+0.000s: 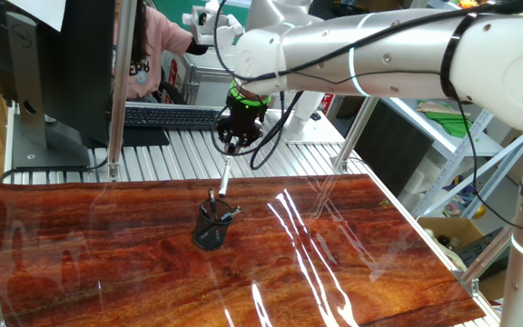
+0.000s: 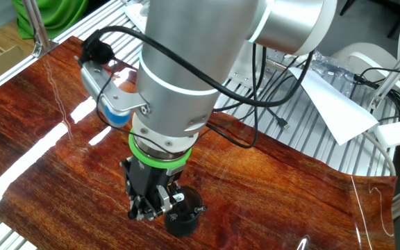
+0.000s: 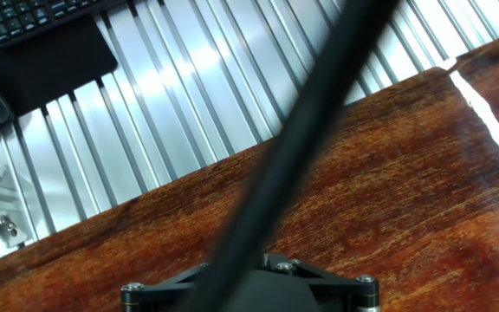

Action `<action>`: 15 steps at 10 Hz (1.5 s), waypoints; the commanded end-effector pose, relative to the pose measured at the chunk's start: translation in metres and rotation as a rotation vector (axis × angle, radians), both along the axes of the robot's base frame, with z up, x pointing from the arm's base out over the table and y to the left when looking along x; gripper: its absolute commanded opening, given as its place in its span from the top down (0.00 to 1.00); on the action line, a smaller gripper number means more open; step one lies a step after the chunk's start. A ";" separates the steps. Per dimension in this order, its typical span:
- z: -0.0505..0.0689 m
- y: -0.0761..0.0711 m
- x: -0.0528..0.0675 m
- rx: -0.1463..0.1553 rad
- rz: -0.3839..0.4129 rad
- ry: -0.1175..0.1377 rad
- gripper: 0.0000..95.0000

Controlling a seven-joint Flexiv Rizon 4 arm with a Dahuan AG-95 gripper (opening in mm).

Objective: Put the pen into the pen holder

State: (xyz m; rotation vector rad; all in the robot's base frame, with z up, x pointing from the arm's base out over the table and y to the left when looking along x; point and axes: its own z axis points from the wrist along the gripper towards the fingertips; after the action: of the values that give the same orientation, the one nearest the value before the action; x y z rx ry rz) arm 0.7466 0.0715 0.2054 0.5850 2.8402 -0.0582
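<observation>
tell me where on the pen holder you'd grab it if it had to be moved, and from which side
Take the pen holder low across its round wall, coming in level from the bare table side. It stands upright, but dark pens poke from its rim and the gripper hangs above holding the pen, so the top looks blocked.

Glossy reddish wood tabletop [image 1: 152, 263]; ribbed metal bed [image 3: 171, 95]; seemingly mesh pen holder [image 1: 212, 229].

pen holder [image 1: 212, 227]: sat on the table [image 1: 107, 263], frame centre-left
pen [image 1: 224, 178]: hung directly above it
keyboard [image 1: 171, 116]: lay behind, upper left
</observation>
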 end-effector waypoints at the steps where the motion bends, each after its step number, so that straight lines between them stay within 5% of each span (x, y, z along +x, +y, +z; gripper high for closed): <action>1: -0.001 0.001 0.001 0.000 0.000 0.001 1.00; 15: -0.001 0.004 -0.016 -0.025 -0.028 -0.081 1.00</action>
State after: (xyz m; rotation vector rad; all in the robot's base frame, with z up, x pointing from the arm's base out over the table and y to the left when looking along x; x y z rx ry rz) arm 0.7293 0.0755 0.2039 0.6104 2.7460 -0.0738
